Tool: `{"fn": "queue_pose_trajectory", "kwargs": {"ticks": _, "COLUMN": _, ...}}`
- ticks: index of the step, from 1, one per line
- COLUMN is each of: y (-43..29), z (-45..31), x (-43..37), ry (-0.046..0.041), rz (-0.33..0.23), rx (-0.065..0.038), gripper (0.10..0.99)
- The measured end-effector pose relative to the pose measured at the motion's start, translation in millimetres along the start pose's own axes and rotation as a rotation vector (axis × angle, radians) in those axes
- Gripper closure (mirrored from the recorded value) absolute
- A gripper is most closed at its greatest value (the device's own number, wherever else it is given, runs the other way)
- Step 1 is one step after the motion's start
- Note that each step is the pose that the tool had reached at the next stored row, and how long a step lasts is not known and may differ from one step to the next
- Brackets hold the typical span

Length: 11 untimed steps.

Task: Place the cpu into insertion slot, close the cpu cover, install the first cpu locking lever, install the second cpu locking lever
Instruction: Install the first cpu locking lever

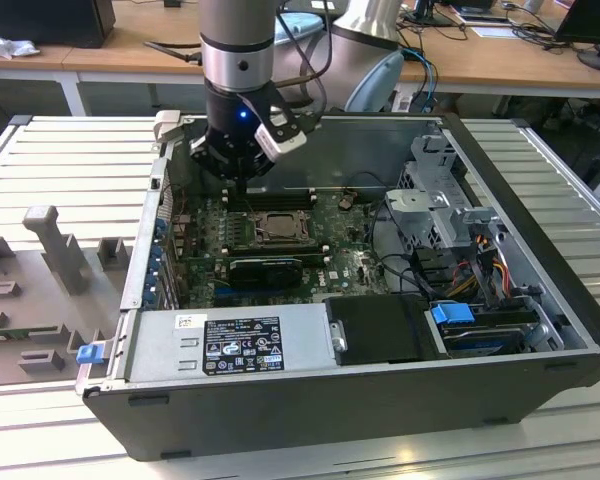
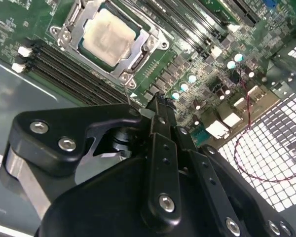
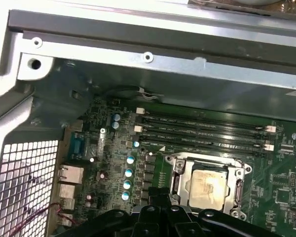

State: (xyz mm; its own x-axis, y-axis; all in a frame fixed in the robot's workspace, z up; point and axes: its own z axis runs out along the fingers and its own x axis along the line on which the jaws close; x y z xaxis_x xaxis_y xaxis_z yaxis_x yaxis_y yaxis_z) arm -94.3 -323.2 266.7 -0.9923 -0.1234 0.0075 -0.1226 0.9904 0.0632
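The cpu [image 2: 108,37] [image 3: 207,185], a pale square chip, lies flat in the motherboard's socket [image 1: 277,228]. The silvery cpu cover [image 2: 138,55] [image 3: 207,167] lies down around it as a frame, hiding the insertion slot beneath. My black gripper [image 1: 244,183] hangs over the memory slots just behind the socket, inside the open case. In both wrist views its fingers meet at one narrow tip [image 2: 158,101] [image 3: 160,193], shut with nothing between them, a short way off the cover's corner. A thin wire lever end [image 2: 127,94] stands beside the tip.
Long black memory slots [image 3: 202,133] [image 2: 64,69] run beside the socket. A black card [image 1: 265,268], the power supply [image 1: 230,345], a drive cage [image 1: 435,200] and cables [image 1: 460,265] crowd the case. The case wall [image 3: 148,74] is close behind. A grey fixture [image 1: 50,235] stands outside the case.
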Motion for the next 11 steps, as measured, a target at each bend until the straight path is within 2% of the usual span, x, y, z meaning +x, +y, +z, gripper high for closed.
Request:
{"fn": "queue_pose_trajectory", "kwargs": {"ticks": 5, "y": 5.0, "z": 3.9, "x": 21.2, "ry": -0.0009, "rz": 0.0, "rx": -0.005, "gripper": 0.98}}
{"fn": "queue_pose_trajectory", "kwargs": {"ticks": 11, "y": 13.9, "z": 11.4, "x": 20.4, "ry": -0.0019, "rz": 0.015, "rx": -0.006, "gripper": 0.98}}
